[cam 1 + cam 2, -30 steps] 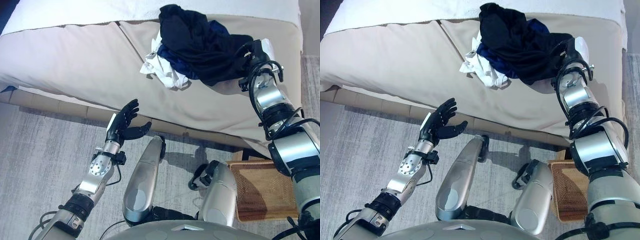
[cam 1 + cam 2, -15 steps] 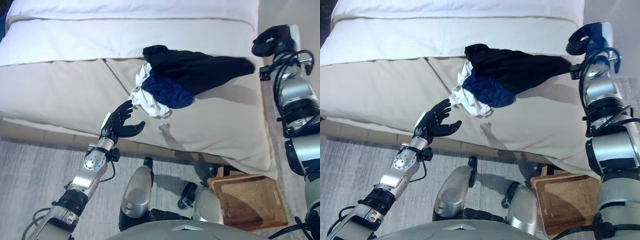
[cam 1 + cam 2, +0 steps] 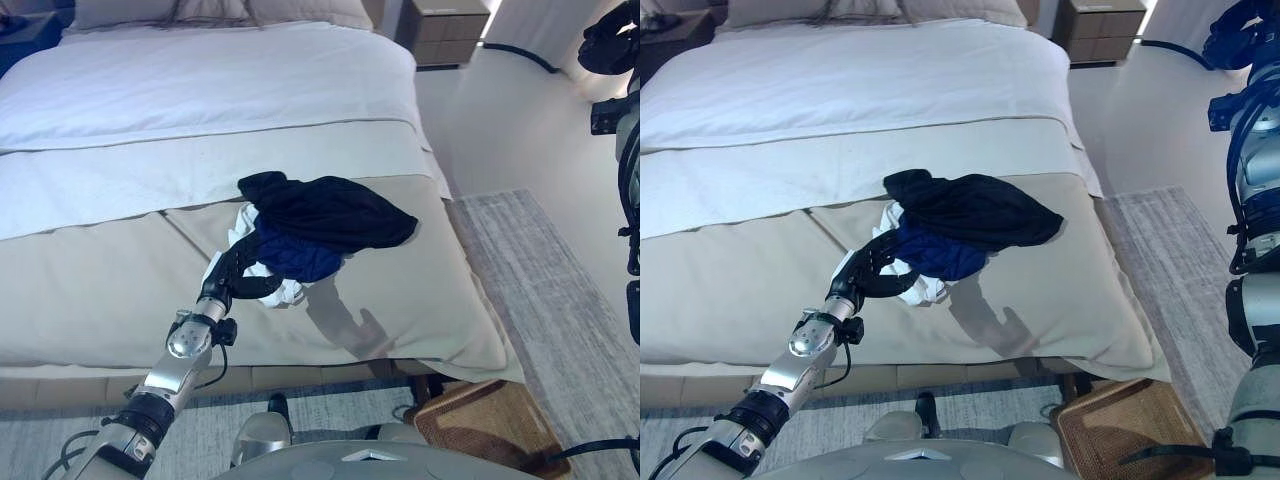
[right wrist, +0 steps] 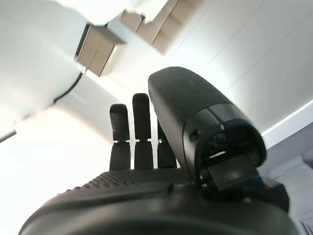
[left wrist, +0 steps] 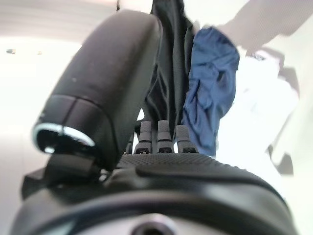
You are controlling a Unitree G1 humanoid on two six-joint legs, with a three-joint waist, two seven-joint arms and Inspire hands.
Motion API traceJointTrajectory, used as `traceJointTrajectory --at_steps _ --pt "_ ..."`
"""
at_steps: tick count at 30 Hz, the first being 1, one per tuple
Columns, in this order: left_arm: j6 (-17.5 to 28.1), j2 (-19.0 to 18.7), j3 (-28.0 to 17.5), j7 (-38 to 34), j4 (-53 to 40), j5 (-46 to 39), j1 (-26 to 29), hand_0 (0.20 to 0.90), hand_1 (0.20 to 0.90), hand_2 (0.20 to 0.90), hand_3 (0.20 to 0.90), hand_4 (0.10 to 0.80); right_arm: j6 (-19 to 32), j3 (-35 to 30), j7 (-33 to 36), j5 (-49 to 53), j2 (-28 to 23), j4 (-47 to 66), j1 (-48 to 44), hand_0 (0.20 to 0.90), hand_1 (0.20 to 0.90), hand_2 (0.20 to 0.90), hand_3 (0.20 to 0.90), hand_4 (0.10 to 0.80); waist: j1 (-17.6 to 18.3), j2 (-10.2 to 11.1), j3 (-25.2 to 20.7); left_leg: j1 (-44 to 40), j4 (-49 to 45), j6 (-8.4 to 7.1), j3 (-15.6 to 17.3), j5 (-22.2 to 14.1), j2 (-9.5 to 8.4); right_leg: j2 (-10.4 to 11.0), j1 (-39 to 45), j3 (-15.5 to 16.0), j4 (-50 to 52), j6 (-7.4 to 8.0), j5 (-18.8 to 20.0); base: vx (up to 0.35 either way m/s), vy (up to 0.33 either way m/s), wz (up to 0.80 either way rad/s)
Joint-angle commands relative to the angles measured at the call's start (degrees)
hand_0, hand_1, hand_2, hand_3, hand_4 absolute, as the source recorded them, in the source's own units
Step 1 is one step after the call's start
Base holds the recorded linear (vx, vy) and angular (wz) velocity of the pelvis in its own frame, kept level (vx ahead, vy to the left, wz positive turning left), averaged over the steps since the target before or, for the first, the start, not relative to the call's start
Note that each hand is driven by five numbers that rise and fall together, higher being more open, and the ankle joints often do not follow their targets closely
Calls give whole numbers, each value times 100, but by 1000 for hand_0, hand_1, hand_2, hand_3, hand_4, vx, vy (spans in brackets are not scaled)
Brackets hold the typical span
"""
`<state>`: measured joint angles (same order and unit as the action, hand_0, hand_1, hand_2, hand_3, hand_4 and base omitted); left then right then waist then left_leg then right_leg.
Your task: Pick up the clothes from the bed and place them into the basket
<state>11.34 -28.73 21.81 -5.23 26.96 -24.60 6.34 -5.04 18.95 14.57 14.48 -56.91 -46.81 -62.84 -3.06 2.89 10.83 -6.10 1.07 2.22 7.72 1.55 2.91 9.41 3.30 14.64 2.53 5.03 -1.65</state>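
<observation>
One pile of clothes (image 3: 315, 225), black, blue and white, lay on the beige cover near the foot of the wide white bed (image 3: 200, 90). The left hand (image 3: 238, 272) was at the pile's near edge, its fingers open in the air short of the cloth with nothing grasped. The right hand (image 3: 1240, 22) was raised high, well apart, fingers curled and empty. One brown woven basket (image 3: 1135, 435) sat on the floor by the bed's corner.

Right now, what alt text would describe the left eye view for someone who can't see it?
The left hand hovers by a pile of clothes on the bed. The right hand is raised at the right edge, empty, and a basket sits on the floor.
</observation>
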Motion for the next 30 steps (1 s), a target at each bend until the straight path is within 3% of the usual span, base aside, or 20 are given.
traceJointTrajectory --at_steps 1,5,6,7,8,13,20,30 --pt "423 26 142 30 -67 236 172 900 900 900 900 800 449 229 -130 -91 -789 382 -313 300 300 300 200 100 95 -20 -696 -1 98 -579 204 -389 117 -215 227 14 -339 -23 110 3 4 -20" --pt "375 144 63 60 89 269 215 900 900 900 900 800 389 46 -480 121 -678 629 109 300 300 300 200 100 209 -13 -723 -36 56 -553 292 -439 122 -241 213 -127 -392 -35 123 36 2 -17" --pt "332 171 28 56 100 271 231 900 900 900 900 800 358 -90 -596 99 -571 738 335 396 396 396 313 213 222 -18 -719 -21 24 -548 310 -447 125 -230 205 -135 -380 -33 123 45 -10 -21" --pt "279 211 -14 52 100 288 243 900 900 900 900 800 310 -214 -682 61 -453 869 565 676 676 676 639 539 226 -28 -712 -12 23 -548 315 -444 124 -219 203 -127 -387 -28 130 45 -9 -23" --pt "254 220 -29 53 95 302 242 900 900 900 900 800 274 -284 -680 27 -389 949 698 900 900 900 900 800 217 -24 -708 -14 30 -544 309 -438 119 -219 210 -123 -398 -29 136 45 -5 -17" --pt "37 283 -146 -22 57 317 179 900 900 900 900 800 157 -388 -837 -69 116 886 1066 900 900 900 900 800 68 -48 -669 -4 50 -514 185 -444 62 -204 272 -44 -412 -53 102 51 -17 2" --pt "-7 263 -372 -83 116 211 -117 900 900 900 900 800 142 -204 -903 -248 383 757 1072 900 900 900 900 800 -172 -56 -653 3 117 -513 25 -407 21 -174 365 150 -434 -67 73 29 -16 20" --pt "-52 348 -463 -94 86 180 -363 900 900 900 900 800 516 -34 -695 -507 698 544 993 900 900 900 900 800 -536 -78 -589 118 109 -501 -278 -359 -55 -112 424 378 -385 -89 22 18 3 18"
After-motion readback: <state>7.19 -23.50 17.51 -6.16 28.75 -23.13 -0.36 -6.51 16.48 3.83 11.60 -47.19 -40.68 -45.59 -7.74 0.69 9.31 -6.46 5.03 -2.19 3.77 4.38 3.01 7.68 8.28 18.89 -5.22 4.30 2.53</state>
